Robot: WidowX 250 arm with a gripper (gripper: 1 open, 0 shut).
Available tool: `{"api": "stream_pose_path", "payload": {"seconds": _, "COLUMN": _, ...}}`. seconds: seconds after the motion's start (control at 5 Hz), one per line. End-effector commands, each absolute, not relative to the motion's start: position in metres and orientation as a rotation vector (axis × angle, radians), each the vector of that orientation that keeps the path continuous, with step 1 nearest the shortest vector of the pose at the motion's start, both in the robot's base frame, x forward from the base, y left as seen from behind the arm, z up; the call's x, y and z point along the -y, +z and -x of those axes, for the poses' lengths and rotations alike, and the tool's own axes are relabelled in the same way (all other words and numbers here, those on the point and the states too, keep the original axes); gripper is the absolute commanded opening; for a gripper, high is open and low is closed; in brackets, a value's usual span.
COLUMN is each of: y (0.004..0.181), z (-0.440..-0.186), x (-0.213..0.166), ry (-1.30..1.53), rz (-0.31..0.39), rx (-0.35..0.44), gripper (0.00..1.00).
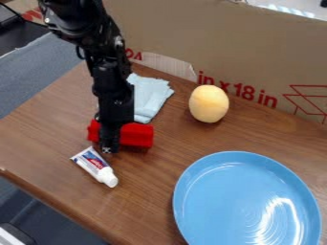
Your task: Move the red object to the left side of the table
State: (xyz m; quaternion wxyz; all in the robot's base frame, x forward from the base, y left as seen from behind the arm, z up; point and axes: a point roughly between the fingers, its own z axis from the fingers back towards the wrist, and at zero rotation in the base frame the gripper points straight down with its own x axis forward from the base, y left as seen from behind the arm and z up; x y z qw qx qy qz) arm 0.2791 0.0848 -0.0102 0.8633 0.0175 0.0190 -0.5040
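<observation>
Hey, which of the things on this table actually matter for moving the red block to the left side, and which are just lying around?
Part of the job:
red block
gripper, down on the block
table

Just lying about:
toothpaste tube
blue plate
yellow round fruit
light blue cloth
cardboard box

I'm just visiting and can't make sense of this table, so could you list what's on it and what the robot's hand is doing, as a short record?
robot hand: pointing down onto the red object, fingers either side of it; closure unclear
red object: on the table, beside the toothpaste tube
toothpaste tube: lying near the front edge
yellow round fruit: by the cardboard box
blue plate: empty, front right
light blue cloth: behind the hand
table: brown wood grain
</observation>
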Motion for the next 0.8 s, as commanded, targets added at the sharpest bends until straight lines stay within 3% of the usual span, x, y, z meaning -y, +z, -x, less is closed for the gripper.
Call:
{"api": "stream_pose_path", "payload": {"seconds": 0.0, "y": 0.0031, "z": -0.2854, "x": -0.0888, "ry": -1.044, "rz": -0.05, "rx": -0.002, "gripper": 0.0}}
{"api": "stream_pose_path", "payload": {"seconds": 0.4, "y": -0.0032, "z": -0.2865, "x": -0.0864, "ry": -1.034, "rz": -0.016, "rx": -0.004, "gripper": 0.0}}
{"api": "stream_pose_path", "payload": {"seconds": 0.6, "y": 0.004, "z": -0.2837, "x": -0.0823, "ry": -1.025, "rz": -0.004, "rx": 0.008, "gripper": 0.0}}
